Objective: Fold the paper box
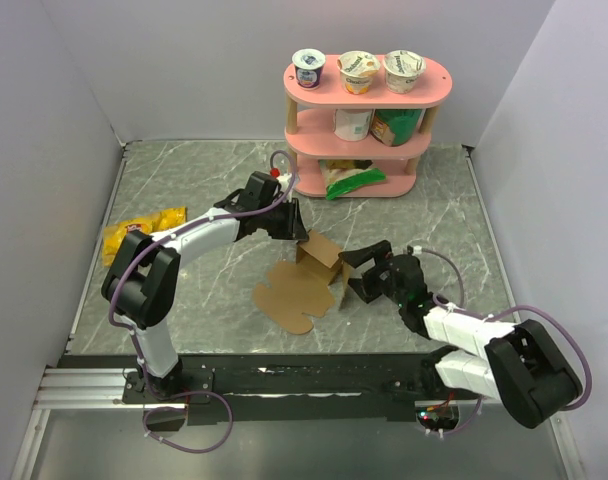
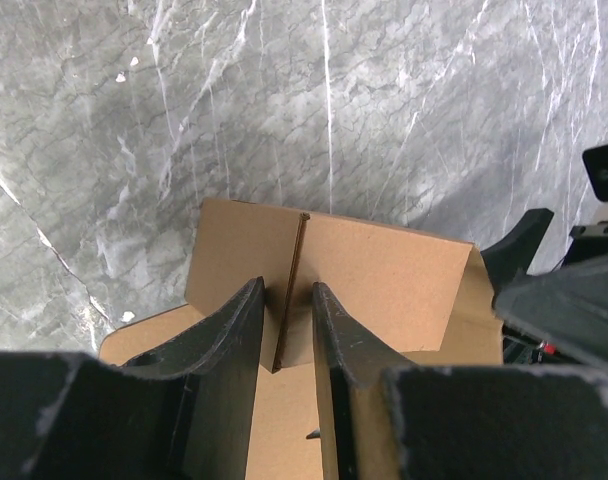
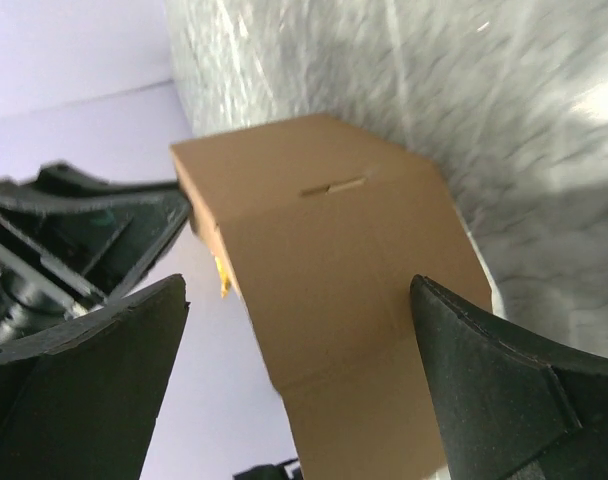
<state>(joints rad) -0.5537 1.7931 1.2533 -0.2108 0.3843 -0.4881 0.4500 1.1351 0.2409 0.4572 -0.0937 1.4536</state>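
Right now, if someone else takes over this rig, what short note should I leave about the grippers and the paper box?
Left gripper: shut on an upright panel of the paper box.
Right gripper: wide open, one finger on each side of a raised wall, not gripping.
Box: on the table, between both arms.
Done: the far and right walls are raised.
Left: the near flaps lie flat; fold them up and close the box.
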